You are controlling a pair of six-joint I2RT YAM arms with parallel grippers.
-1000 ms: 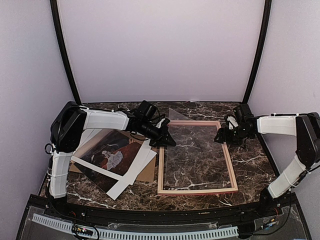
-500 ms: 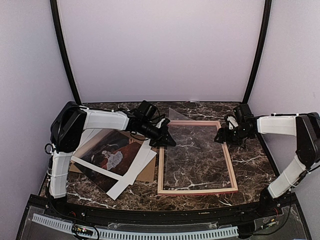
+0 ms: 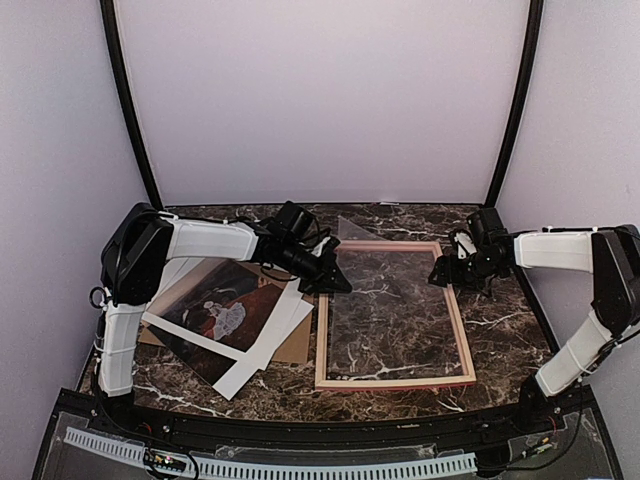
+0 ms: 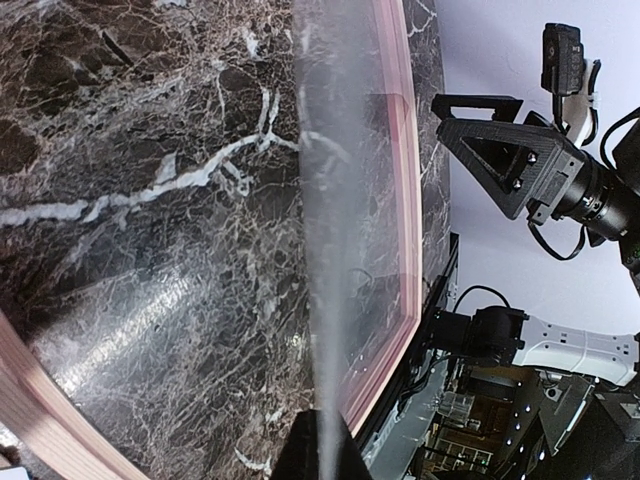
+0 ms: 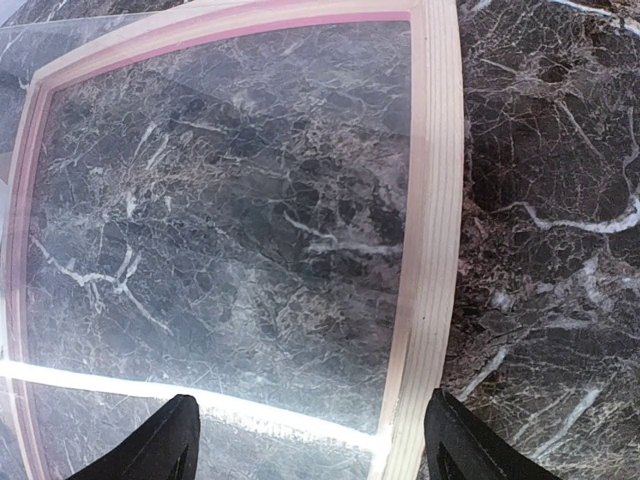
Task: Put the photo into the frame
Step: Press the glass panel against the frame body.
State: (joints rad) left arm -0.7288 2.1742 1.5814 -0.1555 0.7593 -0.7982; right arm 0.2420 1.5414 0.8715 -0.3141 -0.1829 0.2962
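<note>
Marble desk (image 3: 500, 330). Flat on it, right of centre: frame (image 3: 395, 381). Left of that, outside the frame: photo (image 3: 225, 310), face up on a stack of white mat (image 3: 250, 365) and brown board (image 3: 297, 345). Farther back: left hand (image 3: 335, 283) clenched on the edge of clear sheet (image 3: 352, 232), tilted over frame's far-left part. Right hand (image 3: 445, 272) released, fingers either side of frame's right rail near the far corner.

Frame (image 5: 432, 250) partly outside both wrist views
</note>
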